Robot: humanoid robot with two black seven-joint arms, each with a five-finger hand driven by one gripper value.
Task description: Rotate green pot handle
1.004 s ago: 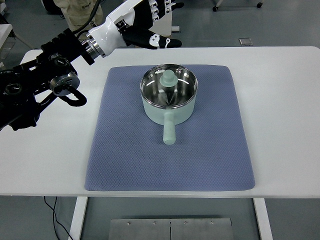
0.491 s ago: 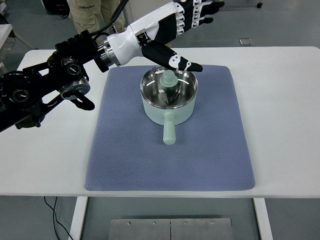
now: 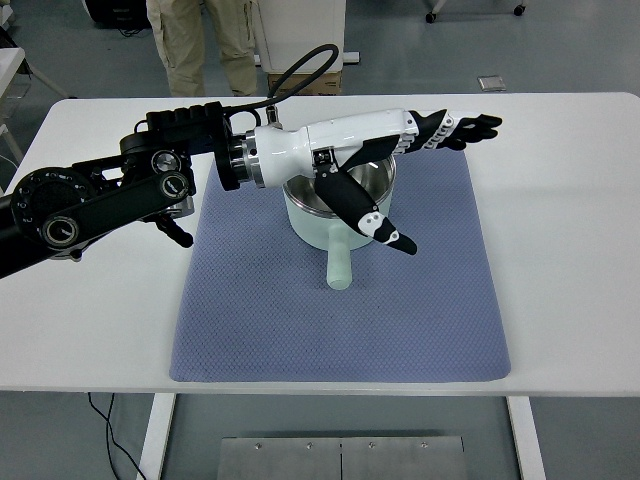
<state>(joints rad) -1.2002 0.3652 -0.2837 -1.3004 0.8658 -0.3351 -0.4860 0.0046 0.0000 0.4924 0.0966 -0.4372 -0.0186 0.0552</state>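
A pale green pot with a shiny steel inside stands on a blue-grey mat. Its straight green handle points toward the table's near edge. My left arm reaches in from the left across the top of the pot, hiding most of its rim and inside. The left hand is past the pot on its right side, fingers stretched out flat and the thumb angled down just right of the handle. It holds nothing. The right arm is not in view.
The mat lies on a white table. A person's legs stand behind the table's far edge at upper left. A small grey plate lies on the floor beyond the table.
My left arm has swung down and to the right, from above the mat's far edge to lying across the pot. The hand is now right of the pot; the pot has not moved.
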